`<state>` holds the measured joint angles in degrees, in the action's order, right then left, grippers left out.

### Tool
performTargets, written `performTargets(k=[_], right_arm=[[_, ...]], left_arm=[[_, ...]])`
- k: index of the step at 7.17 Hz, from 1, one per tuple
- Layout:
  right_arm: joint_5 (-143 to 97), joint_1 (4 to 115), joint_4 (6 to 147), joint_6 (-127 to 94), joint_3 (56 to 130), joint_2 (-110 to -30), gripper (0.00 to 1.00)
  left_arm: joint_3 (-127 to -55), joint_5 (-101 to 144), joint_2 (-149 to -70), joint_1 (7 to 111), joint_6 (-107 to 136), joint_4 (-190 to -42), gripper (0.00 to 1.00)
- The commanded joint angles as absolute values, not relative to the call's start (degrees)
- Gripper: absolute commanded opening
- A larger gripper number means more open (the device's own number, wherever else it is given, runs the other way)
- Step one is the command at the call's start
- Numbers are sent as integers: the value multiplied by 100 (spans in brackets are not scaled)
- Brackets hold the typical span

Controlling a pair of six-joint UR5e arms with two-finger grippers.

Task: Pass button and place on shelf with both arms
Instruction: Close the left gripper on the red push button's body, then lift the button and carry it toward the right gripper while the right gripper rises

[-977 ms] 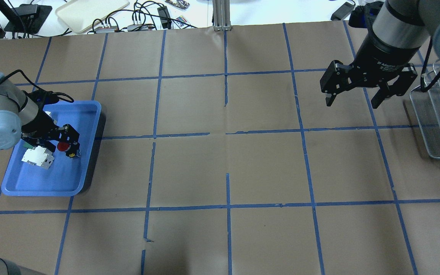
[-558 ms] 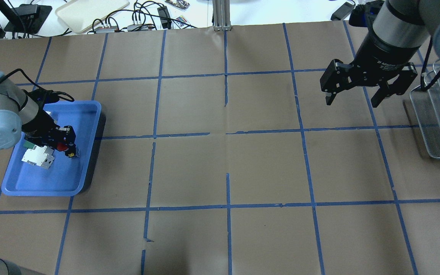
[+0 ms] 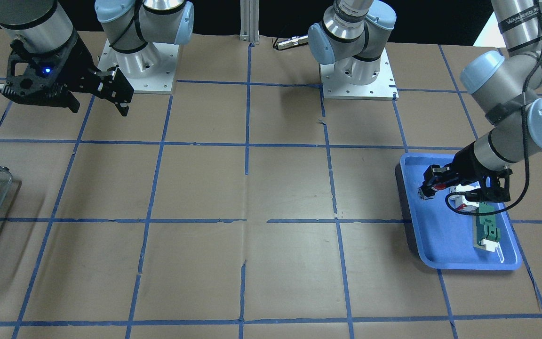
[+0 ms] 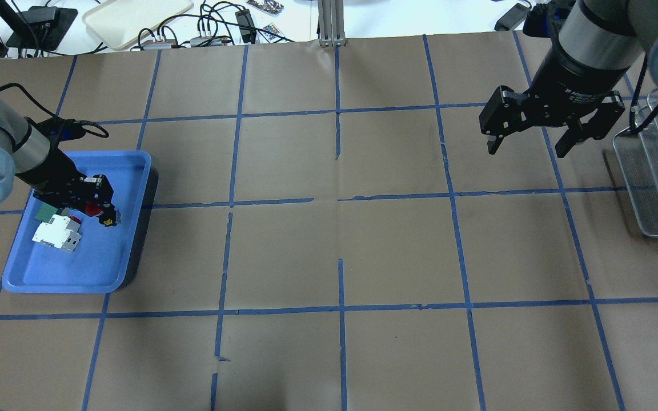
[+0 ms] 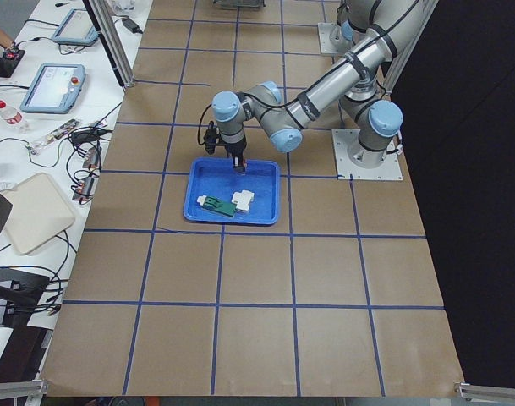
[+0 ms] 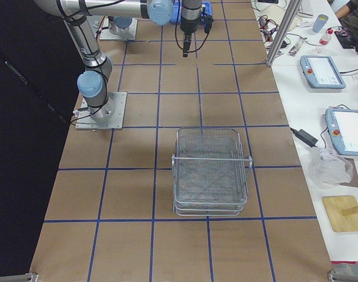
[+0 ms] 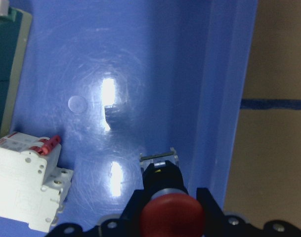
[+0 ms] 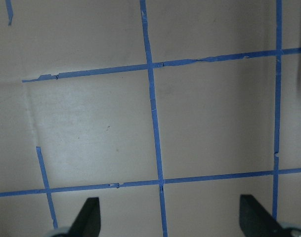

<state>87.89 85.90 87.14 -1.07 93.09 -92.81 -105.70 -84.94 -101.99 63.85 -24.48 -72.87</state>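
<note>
Seen from overhead, the brown paper surface (image 4: 283, 251) has blue tape lines on it. A blue plastic tray (image 4: 77, 268) sits at the 9 o'clock side of the surface.

The black left gripper (image 4: 99, 206) reaches down into the tray. Its two fingers (image 7: 135, 207) are clamped on the small push button (image 7: 171, 217), which has a round red cap, a black round body and a yellow bit. The fingers pinch it just under the red cap. The button is over the tray, close to the tray's 3 o'clock wall. I cannot tell if the button touches the tray floor.

A white block with red bits (image 4: 57, 235) lies in the tray at 8 o'clock from the button. A green flat part (image 4: 45, 212) lies at 9 o'clock from the button, partly under the arm.

The black right gripper (image 4: 528, 151) hangs over the surface at about 2 o'clock. Its fingers are wide apart and hold nothing.

The grey metal wire shelf (image 6: 209, 176) with basket tiers stands at the 3 o'clock edge of the surface, near the right gripper and well apart from the button.
</note>
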Motion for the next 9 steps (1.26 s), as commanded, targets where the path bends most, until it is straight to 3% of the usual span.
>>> performTargets(k=[1,5,9], right_arm=[[8789,8543,9251,-132,9308,-9177,100],[7100,7588,8739,-1552,9149,-8921,100],[4889,7085,8604,-3722,9158,-8860,100]], left_arm=[[-9768,-7520,-10037,7070,-1179,-8584,4],[-9790,-4554,-10098,8776,3383,-7588,4],[-10211,-3332,-10265,9913,6190,-4518,0]])
